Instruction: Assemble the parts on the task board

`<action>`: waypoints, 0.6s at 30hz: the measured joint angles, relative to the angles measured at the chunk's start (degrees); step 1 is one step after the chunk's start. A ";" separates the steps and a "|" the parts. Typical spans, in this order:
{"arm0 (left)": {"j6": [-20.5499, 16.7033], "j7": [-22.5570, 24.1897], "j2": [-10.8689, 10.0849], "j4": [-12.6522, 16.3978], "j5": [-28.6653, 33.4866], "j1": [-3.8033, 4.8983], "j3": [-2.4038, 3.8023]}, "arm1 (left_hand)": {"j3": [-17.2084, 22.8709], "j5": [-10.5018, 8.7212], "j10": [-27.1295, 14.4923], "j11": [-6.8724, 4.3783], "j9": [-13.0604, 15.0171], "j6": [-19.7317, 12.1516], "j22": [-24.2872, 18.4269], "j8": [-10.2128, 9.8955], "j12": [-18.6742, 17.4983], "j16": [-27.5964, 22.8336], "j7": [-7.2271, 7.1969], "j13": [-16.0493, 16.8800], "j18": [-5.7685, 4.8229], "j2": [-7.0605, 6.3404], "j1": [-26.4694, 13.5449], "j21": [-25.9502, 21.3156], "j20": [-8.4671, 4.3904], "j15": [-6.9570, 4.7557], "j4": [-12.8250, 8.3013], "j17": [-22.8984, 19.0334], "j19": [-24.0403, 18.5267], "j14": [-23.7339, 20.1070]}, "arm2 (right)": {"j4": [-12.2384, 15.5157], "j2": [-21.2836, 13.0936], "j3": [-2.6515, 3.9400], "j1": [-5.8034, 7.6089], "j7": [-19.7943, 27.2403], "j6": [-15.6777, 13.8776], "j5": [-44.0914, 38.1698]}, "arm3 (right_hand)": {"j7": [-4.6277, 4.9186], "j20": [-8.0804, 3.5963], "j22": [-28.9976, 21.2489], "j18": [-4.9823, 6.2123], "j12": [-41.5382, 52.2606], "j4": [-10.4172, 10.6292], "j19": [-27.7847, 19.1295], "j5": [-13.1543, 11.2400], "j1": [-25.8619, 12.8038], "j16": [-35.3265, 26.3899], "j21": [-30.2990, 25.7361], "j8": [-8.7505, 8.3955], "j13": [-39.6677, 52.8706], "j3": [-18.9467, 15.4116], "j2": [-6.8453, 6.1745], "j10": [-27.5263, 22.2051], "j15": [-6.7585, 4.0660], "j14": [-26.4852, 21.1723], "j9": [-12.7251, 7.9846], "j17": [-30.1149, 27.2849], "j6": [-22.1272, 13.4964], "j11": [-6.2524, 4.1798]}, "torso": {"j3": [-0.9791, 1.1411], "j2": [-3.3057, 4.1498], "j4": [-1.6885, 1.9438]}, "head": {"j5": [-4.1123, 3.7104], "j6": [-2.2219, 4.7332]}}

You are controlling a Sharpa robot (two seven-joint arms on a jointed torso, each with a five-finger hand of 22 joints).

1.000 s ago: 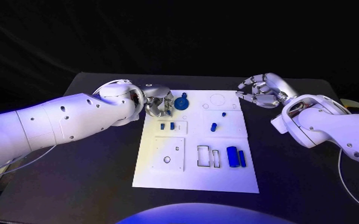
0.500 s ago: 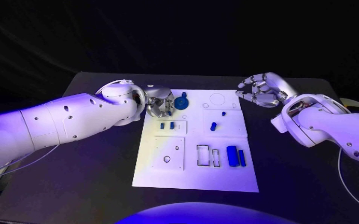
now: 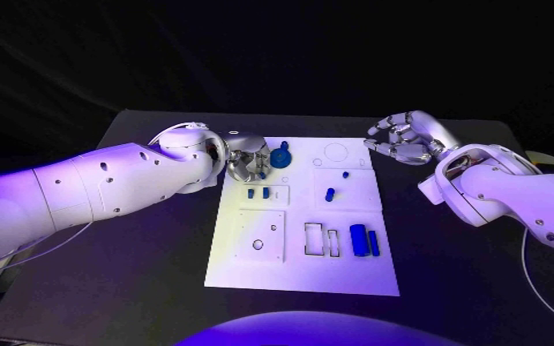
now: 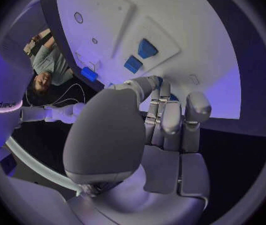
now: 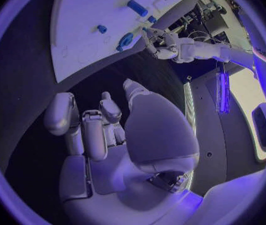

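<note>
Left hand (image 3: pixel 246 159) edged forward at task board (image 3: pixel 303 270) far-left edge.

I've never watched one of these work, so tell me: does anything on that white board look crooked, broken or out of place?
Nothing stands out. The board lies flat and square on the table, and its blue parts look whole. The left robot hand is at the board's far corner.

One board, eight blue parts, two hands.
On the board (image 3: pixel 303 266): a round part (image 3: pixel 279 159), two small blocks (image 3: pixel 258 194), two pegs (image 3: pixel 331 195), two bars (image 3: pixel 365 242).
</note>
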 measured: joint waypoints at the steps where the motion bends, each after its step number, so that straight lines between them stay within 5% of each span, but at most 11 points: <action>1: 0.03 0.00 0.05 -0.05 0.00 0.00 -0.02 | 0.00 0.00 0.00 0.00 0.04 0.00 0.00 0.00 0.00 0.00 0.00 0.02 0.00 0.00 0.00 0.00 0.00 0.00 0.00 0.00 0.00 0.00 | 0.00 0.01 0.00 0.00 0.00 0.00 0.00 | 0.00 0.00 0.00 0.00 0.00 0.00 0.00 0.00 0.00 0.00 0.00 0.00 0.00 0.00 0.00 0.00 0.00 0.00 0.00 0.00 0.00 0.00 | 0.00 0.00 0.00 | 0.00 -0.01; 10: 0.07 -0.03 0.40 -0.45 -0.13 -0.07 -0.04 | 0.00 0.00 0.00 0.00 0.08 0.00 -0.33 0.00 0.00 0.00 0.00 -0.01 0.00 0.03 -0.59 -0.40 -0.09 0.00 0.00 -0.07 -0.53 0.00 | -0.01 -0.01 0.01 -0.01 0.00 0.00 0.00 | 0.00 0.00 0.00 0.00 0.00 0.00 0.00 0.00 0.00 0.00 0.00 0.00 0.00 0.00 0.00 0.00 0.00 0.00 -0.01 0.00 0.00 0.00 | 0.01 0.01 -0.03 | -0.09 -0.09; 18: 0.19 -0.28 0.42 -0.65 -0.45 -0.46 -0.27 | 0.01 0.02 0.20 0.21 -0.85 -2.51 -0.92 -2.66 -1.32 -0.31 0.28 0.40 -0.01 -0.82 -1.44 -1.06 0.06 0.22 0.01 -0.79 -1.08 -0.28 | -0.04 -0.04 0.02 -0.01 0.00 -0.01 0.00 | 0.00 0.00 0.00 0.00 0.00 0.00 0.00 0.00 0.23 0.00 0.00 0.44 -0.13 0.00 0.23 -0.21 0.00 0.00 0.06 -0.01 0.00 -0.21 | 0.00 0.01 -0.03 | -0.15 -0.15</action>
